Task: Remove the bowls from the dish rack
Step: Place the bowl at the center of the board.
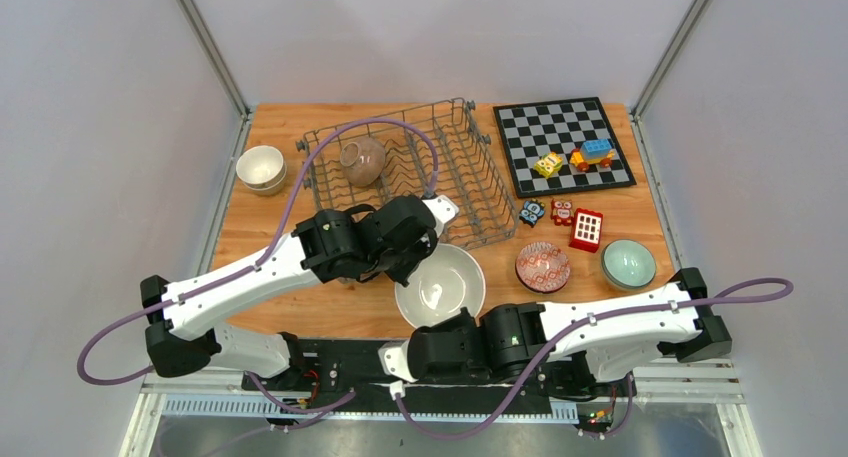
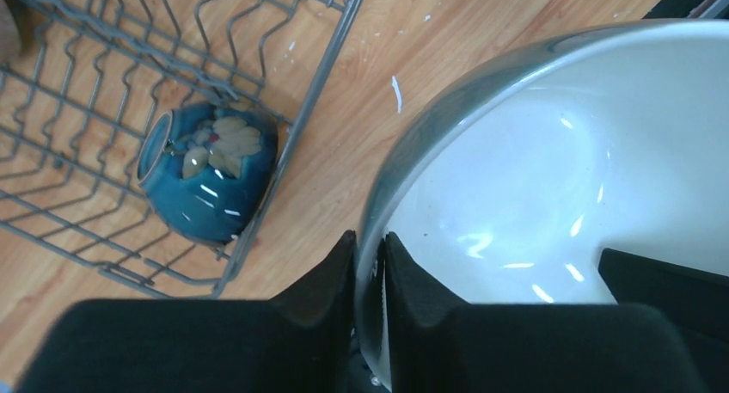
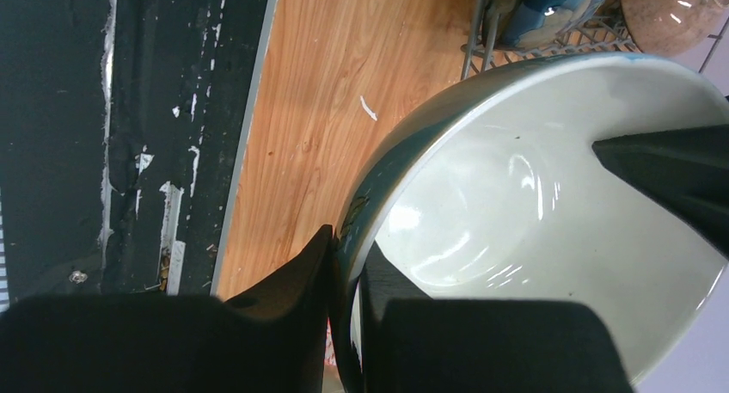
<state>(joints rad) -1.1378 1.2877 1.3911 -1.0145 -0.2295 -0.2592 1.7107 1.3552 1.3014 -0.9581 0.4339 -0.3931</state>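
The grey wire dish rack (image 1: 492, 172) stands at the back middle of the table. A brown bowl (image 1: 362, 161) lies inside it. A blue bowl (image 2: 211, 169) rests on its side in the rack's near corner, by the rack's wire edge (image 2: 333, 53). A large white bowl (image 1: 440, 285) hangs in the air just in front of the rack. My left gripper (image 1: 413, 270) is shut on its left rim (image 2: 370, 255), one finger inside and one outside. My right gripper (image 1: 448, 325) is shut on its near rim (image 3: 346, 264) in the same way.
Two stacked white bowls (image 1: 261, 169) stand left of the rack. To the right are a chessboard (image 1: 563, 142) with toy blocks, a red block (image 1: 586, 229), a red patterned bowl (image 1: 543, 266) and a pale green bowl (image 1: 628, 263).
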